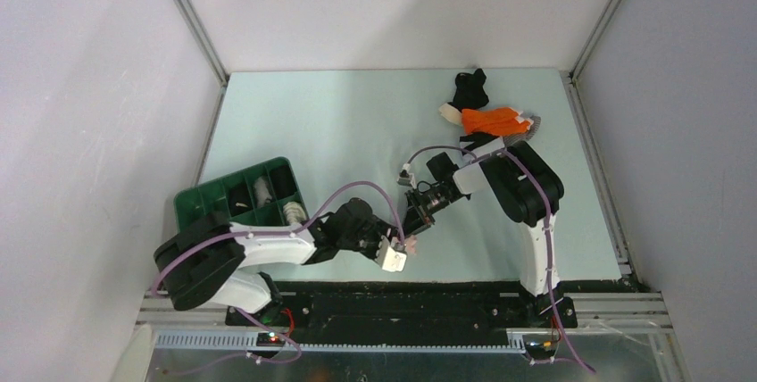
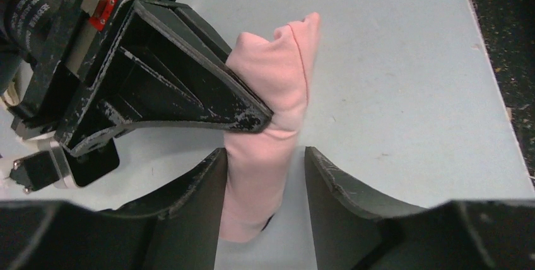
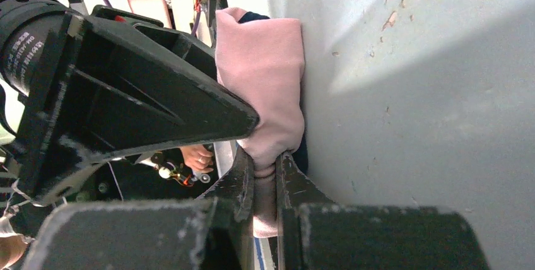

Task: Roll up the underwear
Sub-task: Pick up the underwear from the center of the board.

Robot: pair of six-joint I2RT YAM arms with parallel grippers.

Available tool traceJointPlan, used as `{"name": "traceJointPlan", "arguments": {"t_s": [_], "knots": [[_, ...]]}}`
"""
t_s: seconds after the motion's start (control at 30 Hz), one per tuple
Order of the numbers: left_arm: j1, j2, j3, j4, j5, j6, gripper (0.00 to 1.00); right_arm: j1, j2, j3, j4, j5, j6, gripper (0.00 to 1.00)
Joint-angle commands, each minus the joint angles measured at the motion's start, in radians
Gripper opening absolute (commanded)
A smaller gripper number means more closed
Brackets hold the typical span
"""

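**Present state.** The pale pink soft cloth underwear [image 2: 272,74] lies on the flat pale blue-grey desk [image 2: 404,62], close to its near edge and between the two arms. It is gathered into a narrow bundle. The right hand [image 3: 265,154] is clamped near the middle of the bundle, with cloth pinched between both fingers. The left hand [image 2: 265,154] stands apart, astride the bundle: one finger touches the cloth, and bare desk shows between the cloth and the other finger. It holds nothing.

**Hazards (judged).**
- If the left hand comes together off-centre, it may catch only an outer layer. The bundle would then slacken or unfold once the right hand lets go.
- The two hands are crowded together, and a right-hand finger reaches to just above the left hand's gap. A sideways correction by either arm risks finger-to-finger contact.
- Opposed pulling would stretch the cloth flat instead of tightening it.
- Dragging the bundle toward the bases could carry it off the desk onto the dark strip [image 1: 428,291] along the near edge.

**Edges and room.**
- Open desk lies toward the centre and the far side, so that is the safer direction for any travel.
- The green plastic tray with dividers [image 1: 192,202] sits beside the left arm and limits that arm's outward swing.
- The heap of orange, black and white cloth garments [image 1: 486,117] lies at the far right, well apart from the work.
- Walls enclose the desk on three sides.
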Motion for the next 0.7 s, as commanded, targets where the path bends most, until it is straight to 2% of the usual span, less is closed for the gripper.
{"name": "traceJointPlan", "arguments": {"t_s": [0.0, 0.17, 0.23, 0.3, 0.33, 0.37, 0.4, 0.43, 0.47, 0.57, 0.67], "knots": [[-0.010, 0.070, 0.073, -0.045, 0.009, 0.048, 0.45, 0.037, 0.091, -0.044, -0.023, 0.306, -0.055, 0.00], [-0.010, 0.150, 0.138, -0.145, 0.019, 0.065, 0.34, 0.024, 0.090, -0.041, -0.025, 0.307, -0.047, 0.01], [-0.010, 0.189, 0.185, -0.239, 0.026, 0.079, 0.25, 0.018, 0.076, -0.033, -0.040, 0.306, -0.047, 0.11], [-0.010, 0.237, 0.234, -0.335, 0.037, 0.092, 0.17, -0.001, 0.028, -0.016, -0.073, 0.314, -0.056, 0.33], [-0.011, 0.247, 0.259, -0.395, 0.053, 0.102, 0.12, -0.027, -0.018, -0.005, -0.090, 0.318, -0.059, 0.47], [-0.010, 0.265, 0.278, -0.423, 0.063, 0.121, 0.08, -0.066, -0.043, 0.003, -0.127, 0.323, -0.060, 0.52], [-0.011, 0.271, 0.284, -0.467, 0.079, 0.126, 0.02, -0.087, -0.082, 0.028, -0.156, 0.326, -0.063, 0.66], [-0.010, 0.282, 0.292, -0.480, 0.084, 0.131, 0.01, -0.141, -0.101, 0.042, -0.218, 0.325, -0.061, 0.83], [-0.011, 0.287, 0.295, -0.509, 0.094, 0.132, 0.00, -0.172, -0.138, 0.074, -0.250, 0.314, -0.066, 0.95], [-0.010, 0.304, 0.325, -0.568, 0.107, 0.115, 0.00, -0.291, -0.236, 0.129, -0.424, 0.309, -0.174, 0.99], [0.004, 0.286, 0.371, -0.636, 0.128, 0.045, 0.00, -0.391, -0.418, 0.184, -0.563, 0.286, -0.332, 1.00]]}}
